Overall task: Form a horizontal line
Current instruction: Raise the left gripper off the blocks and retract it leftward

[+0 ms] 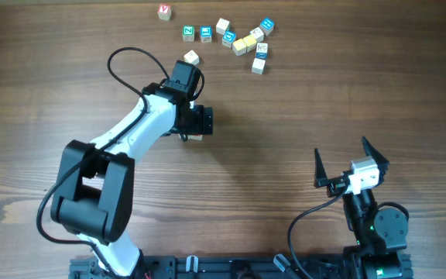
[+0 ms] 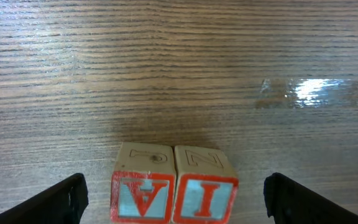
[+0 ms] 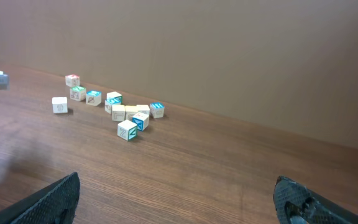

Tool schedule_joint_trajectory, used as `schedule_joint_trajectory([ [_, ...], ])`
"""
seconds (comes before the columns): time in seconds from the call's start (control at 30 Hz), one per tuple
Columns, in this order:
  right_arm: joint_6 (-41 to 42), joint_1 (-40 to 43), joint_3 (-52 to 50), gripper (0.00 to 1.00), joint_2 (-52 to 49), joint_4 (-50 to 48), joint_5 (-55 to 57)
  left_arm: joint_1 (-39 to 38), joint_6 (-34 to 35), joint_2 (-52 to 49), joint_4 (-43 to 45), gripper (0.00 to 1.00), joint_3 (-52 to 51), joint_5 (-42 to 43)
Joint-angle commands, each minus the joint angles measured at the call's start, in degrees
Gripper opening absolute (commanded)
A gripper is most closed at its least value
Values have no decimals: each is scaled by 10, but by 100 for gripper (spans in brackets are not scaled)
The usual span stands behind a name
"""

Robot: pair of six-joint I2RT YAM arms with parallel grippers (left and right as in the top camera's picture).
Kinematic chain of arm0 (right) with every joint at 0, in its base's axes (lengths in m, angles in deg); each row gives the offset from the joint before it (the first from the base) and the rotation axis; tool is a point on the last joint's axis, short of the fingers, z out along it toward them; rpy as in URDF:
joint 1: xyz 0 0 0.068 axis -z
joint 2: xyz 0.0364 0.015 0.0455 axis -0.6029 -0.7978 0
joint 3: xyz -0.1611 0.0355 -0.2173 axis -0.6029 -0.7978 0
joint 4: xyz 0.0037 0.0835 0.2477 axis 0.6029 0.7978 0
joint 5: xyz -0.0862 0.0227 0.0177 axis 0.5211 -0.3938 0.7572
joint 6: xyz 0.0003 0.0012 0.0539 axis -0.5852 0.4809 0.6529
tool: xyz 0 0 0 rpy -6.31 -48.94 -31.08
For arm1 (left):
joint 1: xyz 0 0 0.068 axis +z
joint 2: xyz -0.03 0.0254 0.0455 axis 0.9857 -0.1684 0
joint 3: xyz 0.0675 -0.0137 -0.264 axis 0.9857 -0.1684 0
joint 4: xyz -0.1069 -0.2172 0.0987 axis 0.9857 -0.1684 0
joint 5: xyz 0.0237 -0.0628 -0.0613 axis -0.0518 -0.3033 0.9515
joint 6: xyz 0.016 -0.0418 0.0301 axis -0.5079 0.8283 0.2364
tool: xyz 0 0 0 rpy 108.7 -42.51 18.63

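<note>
While the left tool (image 2: pixel 176 193) hangs released, fingers wide and clear on both sides, the horizontal line (image 2: pixel 174 180) is just two red-lettered cubes, A and I, touching side by side right beneath it, left of the middle of the surface (image 1: pixel 300 108). Up by the far edge sits a loose cluster of cubes (image 1: pixel 241 45), one pale cube (image 1: pixel 191 57) apart from it. Right tool (image 1: pixel 341 147), near edge: spread wide, gripping nothing.
</note>
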Motion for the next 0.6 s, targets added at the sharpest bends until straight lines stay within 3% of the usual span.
schedule_joint_trajectory([
  [0.0, -1, 3, -1, 98, 4, -2, 7, -2, -10, -24, 6, 90, -5, -8],
  [0.3, -1, 3, -1, 100, 4, -2, 7, -2, -8, -29, 9, 61, -5, -8],
  [0.57, -1, 3, -1, 100, 4, -2, 7, -3, 41, -29, 0, 55, -5, -4],
])
